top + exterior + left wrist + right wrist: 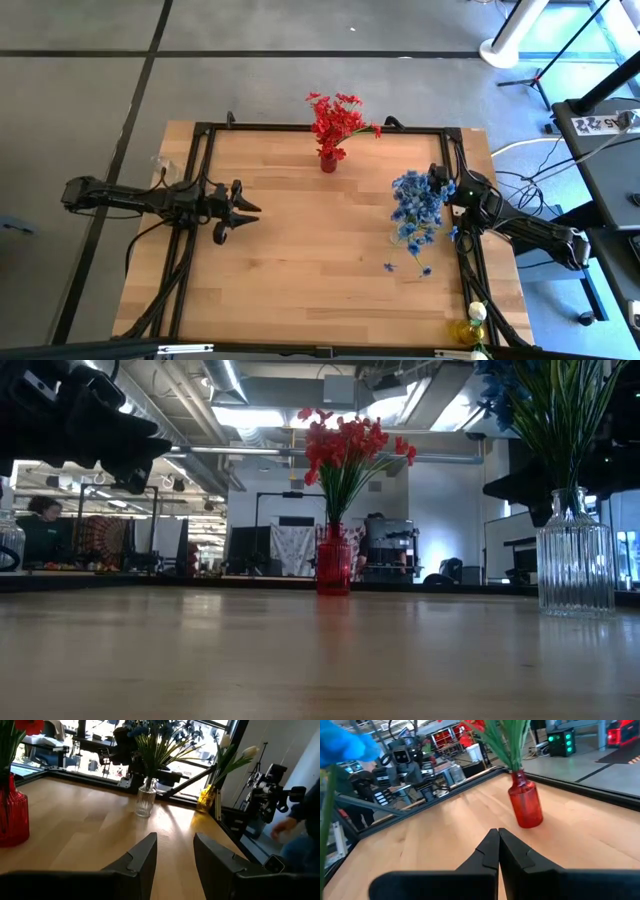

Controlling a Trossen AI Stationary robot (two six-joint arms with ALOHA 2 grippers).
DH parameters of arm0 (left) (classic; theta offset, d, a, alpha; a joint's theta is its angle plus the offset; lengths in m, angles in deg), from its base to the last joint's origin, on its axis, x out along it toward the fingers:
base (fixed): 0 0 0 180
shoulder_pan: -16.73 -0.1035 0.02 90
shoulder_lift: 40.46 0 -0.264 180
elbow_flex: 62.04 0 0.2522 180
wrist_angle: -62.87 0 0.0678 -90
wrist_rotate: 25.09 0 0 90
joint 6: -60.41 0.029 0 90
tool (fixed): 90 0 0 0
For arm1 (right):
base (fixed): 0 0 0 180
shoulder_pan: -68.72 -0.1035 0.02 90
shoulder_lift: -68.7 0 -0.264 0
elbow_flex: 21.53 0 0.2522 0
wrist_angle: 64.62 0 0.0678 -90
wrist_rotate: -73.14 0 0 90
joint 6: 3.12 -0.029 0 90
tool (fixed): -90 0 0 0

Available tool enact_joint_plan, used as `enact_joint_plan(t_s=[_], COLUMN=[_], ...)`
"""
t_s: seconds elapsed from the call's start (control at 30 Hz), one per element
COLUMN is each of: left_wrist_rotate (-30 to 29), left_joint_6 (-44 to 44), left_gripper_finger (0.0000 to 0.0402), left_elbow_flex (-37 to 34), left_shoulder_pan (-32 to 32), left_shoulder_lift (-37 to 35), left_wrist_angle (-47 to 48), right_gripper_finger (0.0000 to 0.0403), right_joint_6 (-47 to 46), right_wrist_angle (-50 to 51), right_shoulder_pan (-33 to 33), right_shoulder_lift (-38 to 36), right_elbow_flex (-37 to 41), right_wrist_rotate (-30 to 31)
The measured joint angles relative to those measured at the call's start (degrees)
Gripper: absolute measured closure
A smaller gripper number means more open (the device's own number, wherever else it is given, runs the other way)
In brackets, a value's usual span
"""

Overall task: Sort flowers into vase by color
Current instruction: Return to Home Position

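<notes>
Got it all sorted by color here: red flowers (338, 118) in a red vase (328, 162) mid back edge of the table (300, 270), blue flowers (418, 205) in a clear vase (574, 568) on the right, white flowers (248, 751) in a yellow vase (205, 800) at the front right corner. Looks like stems standing upright with blossoms fanning out on top, just the white ones leaning a bit. Also seeing the left gripper (175, 836) over the left side, fingers spread and empty, and the right gripper (498, 831) pinched closed on nothing, just beside the blue bunch.
</notes>
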Motion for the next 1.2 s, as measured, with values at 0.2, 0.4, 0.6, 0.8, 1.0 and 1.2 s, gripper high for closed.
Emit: enact_joint_plan(t_s=[0.2, 0.4, 0.6, 0.8, 1.0, 1.2], left_wrist_rotate=[-0.04, -0.04, -0.04, -0.04, -0.04, -0.04], left_joint_6=[0.00, 0.00, 0.01, 0.02, 0.02, 0.04], left_gripper_finger=[0.0276, 0.0276, 0.0276, 0.0276, 0.0276, 0.0276], left_elbow_flex=[0.00, 0.00, 0.00, 0.00, 0.00, 0.00], left_shoulder_pan=[0.00, 0.00, 0.00, 0.00, 0.00, 0.00], left_shoulder_lift=[0.00, 0.00, 0.00, 0.00, 0.00, 0.00], left_wrist_angle=[-0.03, -0.04, -0.04, -0.04, -0.04, -0.04], right_gripper_finger=[0.0397, 0.0397, 0.0397, 0.0397, 0.0397, 0.0397], right_joint_6=[0.07, 0.04, 0.03, 0.02, 0.00, 0.00], right_wrist_angle=[0.22, 0.20, 0.17, 0.17, 0.17, 0.17], right_shoulder_pan=[0.03, 0.04, 0.04, 0.04, 0.04, 0.04], right_shoulder_lift=[0.03, 0.03, 0.03, 0.03, 0.03, 0.03], right_elbow_flex=[0.02, 0.04, 0.07, 0.07, 0.09, 0.09], right_wrist_rotate=[1.88, 1.92, 1.97, 2.01, 2.03, 2.03])
